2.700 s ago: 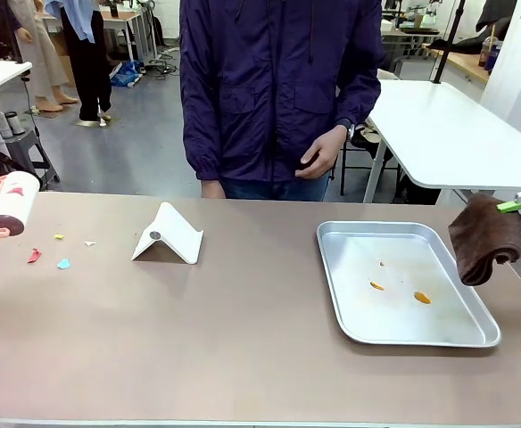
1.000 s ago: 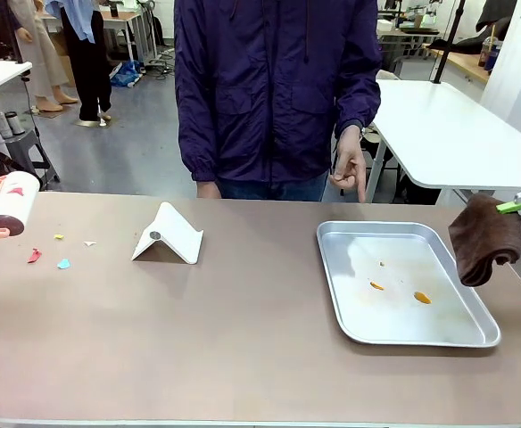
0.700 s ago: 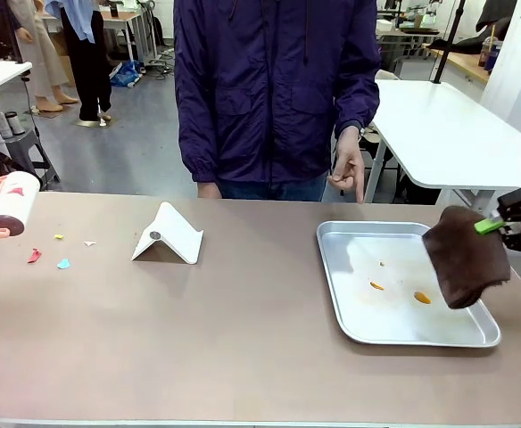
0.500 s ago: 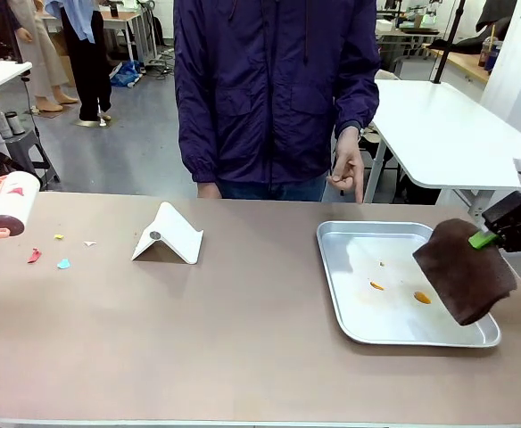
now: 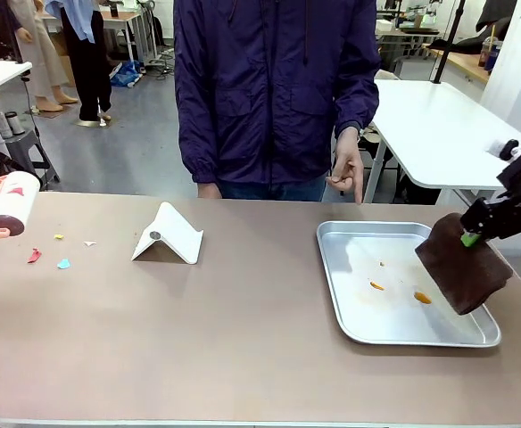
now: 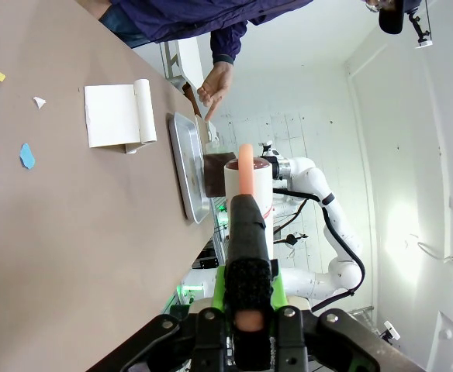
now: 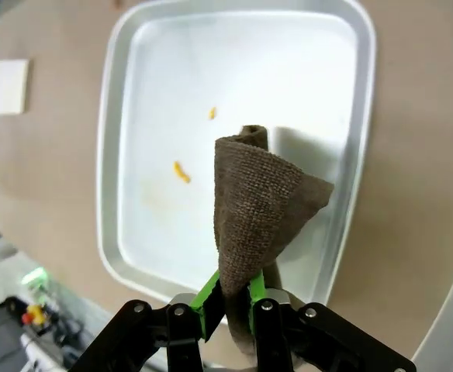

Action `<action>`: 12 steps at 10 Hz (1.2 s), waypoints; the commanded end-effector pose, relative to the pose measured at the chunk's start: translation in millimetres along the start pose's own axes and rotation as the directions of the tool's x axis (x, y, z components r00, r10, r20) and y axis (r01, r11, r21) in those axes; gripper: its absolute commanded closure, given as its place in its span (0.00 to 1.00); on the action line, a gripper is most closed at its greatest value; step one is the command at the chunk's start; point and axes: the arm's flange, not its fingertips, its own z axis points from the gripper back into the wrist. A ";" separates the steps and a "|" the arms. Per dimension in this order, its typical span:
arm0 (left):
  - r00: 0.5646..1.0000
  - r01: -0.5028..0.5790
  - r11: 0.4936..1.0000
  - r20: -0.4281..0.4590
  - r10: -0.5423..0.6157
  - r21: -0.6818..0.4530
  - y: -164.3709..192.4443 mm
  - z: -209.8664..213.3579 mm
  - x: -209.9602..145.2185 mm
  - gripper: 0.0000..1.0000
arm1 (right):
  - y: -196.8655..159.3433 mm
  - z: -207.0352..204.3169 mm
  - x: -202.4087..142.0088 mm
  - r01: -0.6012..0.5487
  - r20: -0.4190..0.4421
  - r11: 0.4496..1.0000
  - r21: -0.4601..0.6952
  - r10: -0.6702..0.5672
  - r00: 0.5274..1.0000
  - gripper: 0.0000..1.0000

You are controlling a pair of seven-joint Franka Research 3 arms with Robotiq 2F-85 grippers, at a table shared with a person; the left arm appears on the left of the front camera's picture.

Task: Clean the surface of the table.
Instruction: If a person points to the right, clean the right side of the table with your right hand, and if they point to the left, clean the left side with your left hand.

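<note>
- Counter [image 5: 243, 348] stretched across your front view, coloured scraps [image 5: 62, 263] at its left.
- Your right pincer [image 5: 468, 237] clamped the brown cloth [image 5: 463, 276] above the tray [image 5: 394, 245].
- Left pincer [image 6: 248, 285] gripped the roller [image 5: 9, 205].

Below right gripper [image 5: 467, 234], held cloth [image 5: 461, 275] over tray [image 5: 368, 254] on table [image 5: 243, 348], 3 crumbs [image 5: 376, 285] just left; scraps [image 5: 62, 263] beside roller [image 5: 11, 203] in left gripper [image 6: 247, 294].

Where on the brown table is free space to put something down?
Widest bare patch: the table's near strip, in front of the white folded stand and the metal tray. The gap between them is free too. Crowded: far left, with paper scraps and lint roller; the tray, under the right tool's brown cloth.
</note>
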 end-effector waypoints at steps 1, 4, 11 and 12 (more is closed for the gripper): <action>1.000 0.019 1.000 -0.011 -0.019 -0.012 -4.4 1.2 -1.5 1.00 | 14.1 -15.8 -1.2 0.161 0.046 0.973 -0.165 -0.155 0.987 0.87; 1.000 0.019 1.000 -0.011 -0.019 -0.012 -4.4 1.2 -1.5 1.00 | 15.6 -31.6 7.3 0.186 0.001 0.960 -0.211 -0.190 0.982 0.87; 1.000 0.019 1.000 -0.011 -0.019 -0.012 -4.4 1.2 -1.5 1.00 | 16.0 -112.6 23.6 0.310 -0.007 0.947 -0.079 -0.312 0.950 0.87; 1.000 0.019 1.000 -0.011 -0.019 -0.012 -4.4 1.2 -1.5 1.00 | 18.9 -118.5 23.9 0.313 -0.008 0.949 -0.033 -0.314 0.949 0.87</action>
